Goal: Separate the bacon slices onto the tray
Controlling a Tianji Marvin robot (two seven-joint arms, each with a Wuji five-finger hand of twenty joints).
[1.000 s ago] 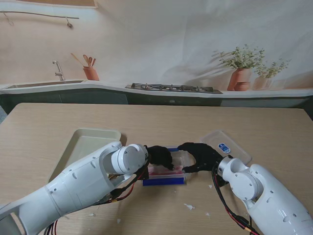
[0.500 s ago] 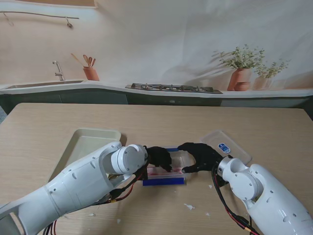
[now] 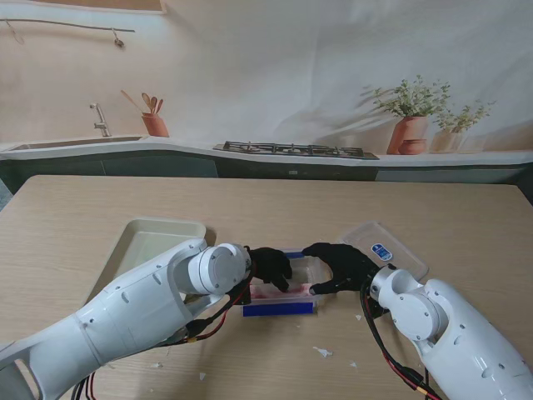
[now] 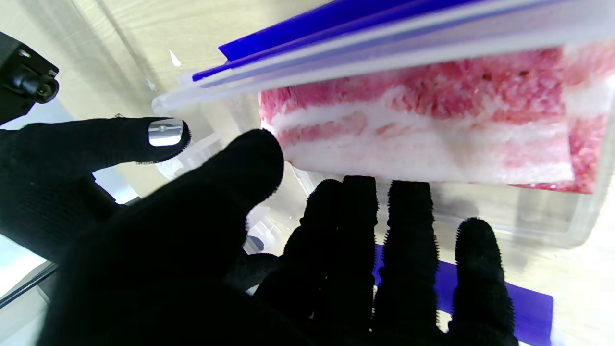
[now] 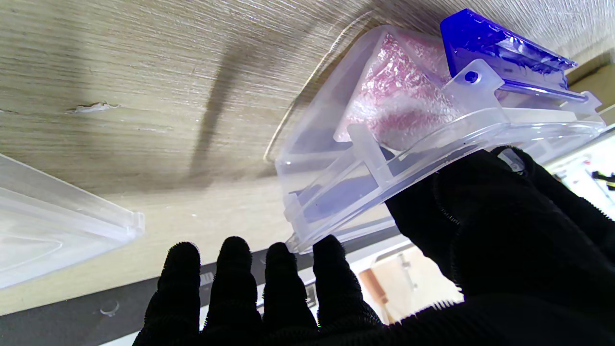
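Note:
A clear plastic container (image 3: pixel 283 293) with blue clips sits on the table between my hands, holding a slab of pink and white bacon slices (image 4: pixel 423 129). My left hand (image 3: pixel 271 268), in a black glove, reaches into the container from its left end. Its fingers (image 4: pixel 358 226) are spread, with their tips at the bacon's edge and the thumb by the slab's corner; nothing is clasped. My right hand (image 3: pixel 337 265) is wide open at the container's right end (image 5: pixel 384 163), not gripping it. The cream tray (image 3: pixel 154 237) lies left of the container.
The container's clear lid (image 3: pixel 385 248) with a blue sticker lies just right of my right hand. Small white scraps (image 3: pixel 321 352) dot the table nearer to me. A counter with sink, hob and plant pots runs behind the far edge.
My left forearm has shifted very slightly. Both hands stay at the container and the bacon has not moved.

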